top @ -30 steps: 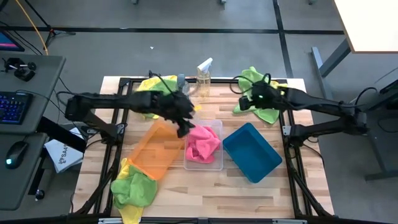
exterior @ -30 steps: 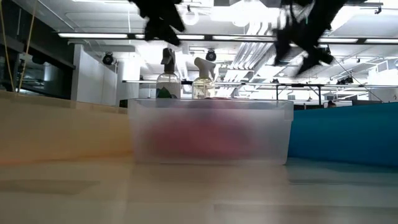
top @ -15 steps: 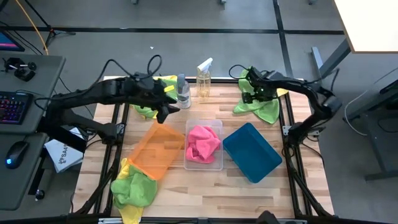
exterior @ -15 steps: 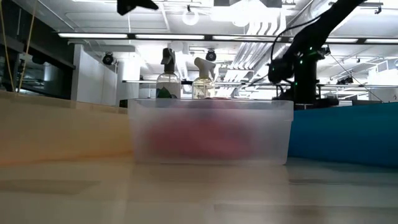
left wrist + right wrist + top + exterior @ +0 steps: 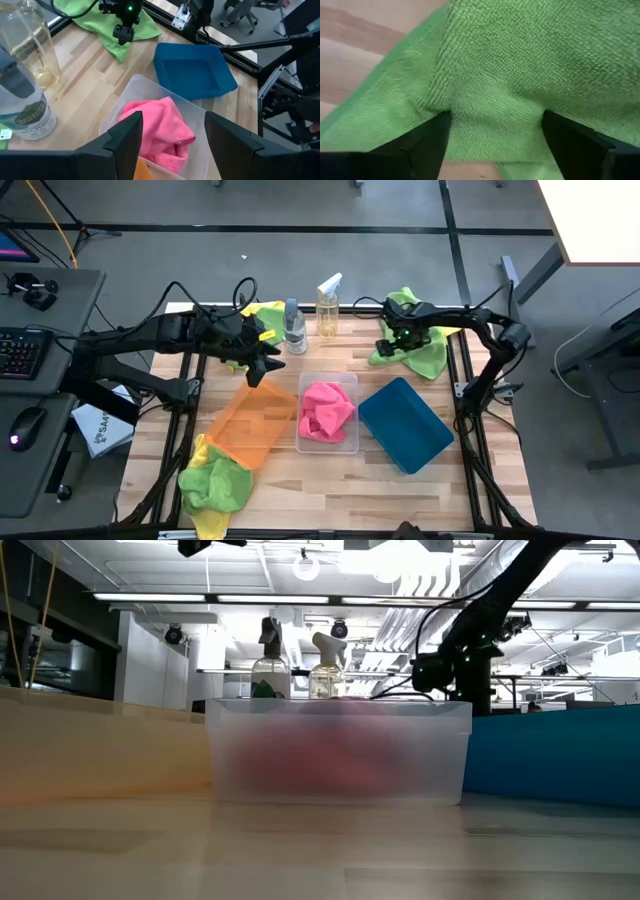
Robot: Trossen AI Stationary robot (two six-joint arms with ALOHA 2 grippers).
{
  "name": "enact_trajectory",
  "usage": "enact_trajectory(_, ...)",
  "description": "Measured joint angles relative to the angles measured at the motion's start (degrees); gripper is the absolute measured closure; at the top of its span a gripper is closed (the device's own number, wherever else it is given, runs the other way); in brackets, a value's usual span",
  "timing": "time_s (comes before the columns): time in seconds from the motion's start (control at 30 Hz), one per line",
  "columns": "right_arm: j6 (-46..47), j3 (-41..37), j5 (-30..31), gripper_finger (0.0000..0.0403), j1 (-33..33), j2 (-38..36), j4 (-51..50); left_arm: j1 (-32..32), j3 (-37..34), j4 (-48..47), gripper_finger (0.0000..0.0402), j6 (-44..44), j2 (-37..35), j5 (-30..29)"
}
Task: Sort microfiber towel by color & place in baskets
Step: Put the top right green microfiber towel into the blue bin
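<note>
Nearby, two bottles (image 5: pixel 308 320) stand near green towel (image 5: pixel 415 350).

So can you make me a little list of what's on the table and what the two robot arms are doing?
orange bin: nothing seen inside
clear bin: pink towel inside
blue bin: nothing inside
right green towel: on the table at the back right, not in a bin
front towels: green and yellow pile at the front left corner
back left towels: yellow and green, behind the left arm
bottles: two, standing at the back middle
left tool: open, empty, above the table behind the orange bin
right tool: open, fingers pressed onto the right green towel
</note>
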Motion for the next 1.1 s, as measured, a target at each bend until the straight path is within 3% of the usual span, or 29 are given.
enact_trajectory(0.13, -1.5, 0.2, 0.0, 0.0194, 1.8, 1.3, -0.2, -0.1, 0.0, 0.0, 0.0199, -0.4, -1.5, 0.1)
enact_trajectory(0.27, -3.9, -0.2, 0.0, 0.0358, 5.0, -0.9, -0.7, -0.1, 0.0, 0.1, 0.0199, -0.7, -4.6, 0.1)
enact_trajectory(0.3, -4.4, -0.3, -0.4, 0.0379, 5.8, -2.4, -1.0, -0.1, 0.0, 0.1, 0.0199, -0.7, -5.7, -0.2)
enact_trajectory(0.6, 0.8, 0.9, -2.3, 0.0393, 13.8, -29.8, -2.2, -0.1, 0.0, 0.8, 0.0199, 2.6, -14.1, -15.5)
enact_trajectory(0.8, 2.5, 2.6, -2.1, 0.0398, 20.3, -45.9, 9.2, -0.1, 0.0, 4.1, 0.0199, 7.1, -15.4, -24.1)
enact_trajectory(0.93, 4.4, 2.6, -4.7, 0.0400, 27.7, -50.7, 15.5, -0.1, 0.0, 6.8, 0.0199, 10.2, -14.7, -26.0)
enact_trajectory(1.1, 9.4, 2.5, -7.4, 0.0401, 41.1, -51.4, 13.3, -0.1, 0.0, 8.1, 0.0199, 10.4, -13.2, -26.8)
